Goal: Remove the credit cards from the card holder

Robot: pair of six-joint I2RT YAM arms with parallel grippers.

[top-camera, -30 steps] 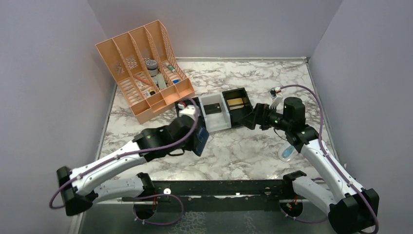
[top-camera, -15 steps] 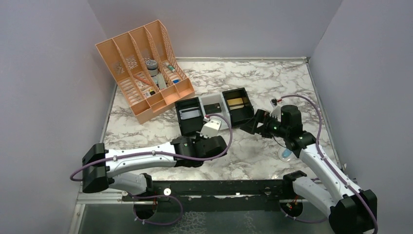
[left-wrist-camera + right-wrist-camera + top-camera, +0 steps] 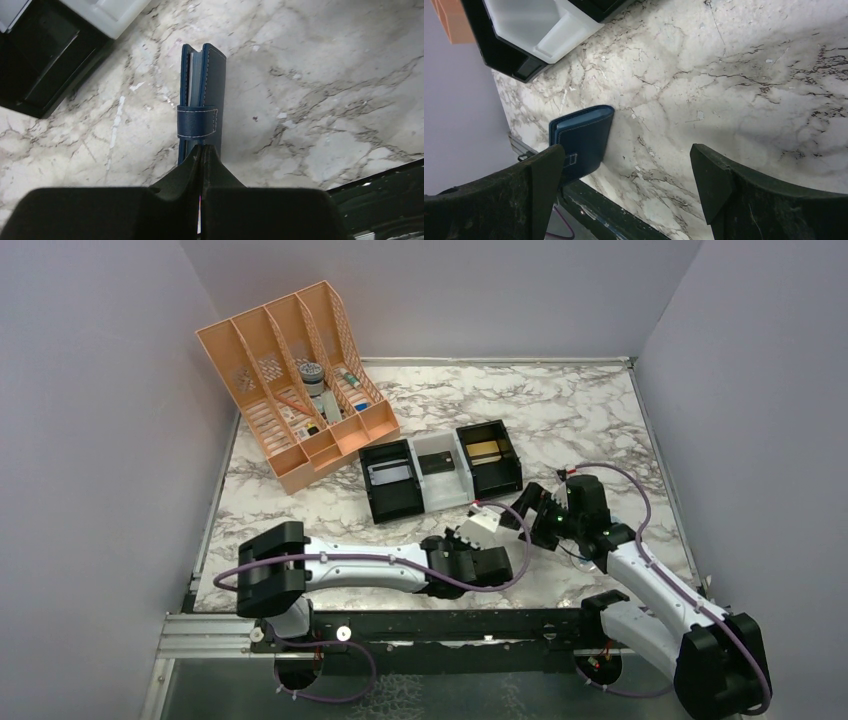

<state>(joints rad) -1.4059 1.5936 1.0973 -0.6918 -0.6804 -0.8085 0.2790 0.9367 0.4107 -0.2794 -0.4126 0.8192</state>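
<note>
The card holder point(image 3: 202, 95) is a navy bifold wallet with a strap round it. It is held above the marble near the front rail, and also shows in the right wrist view point(image 3: 583, 135). My left gripper point(image 3: 202, 148) is shut on its near end and covers it from above point(image 3: 495, 565). My right gripper point(image 3: 626, 150) hangs open a little to the right point(image 3: 528, 523), with nothing between its fingers. A gold-tan credit card point(image 3: 485, 450) lies in the right black tray point(image 3: 508, 458). Only blue-grey inner layers show between the wallet's flaps.
A white tray point(image 3: 455, 480) and a left black tray point(image 3: 375, 495) stand mid-table, each holding a flat card-like piece. An orange slotted rack point(image 3: 290, 380) stands at the back left. The black front rail point(image 3: 430, 622) runs just in front of the wallet. Purple walls enclose the table.
My left arm has swung right and toward the front edge, bringing the card holder down toward the marble. My right gripper has drawn back and lower, still open.
</note>
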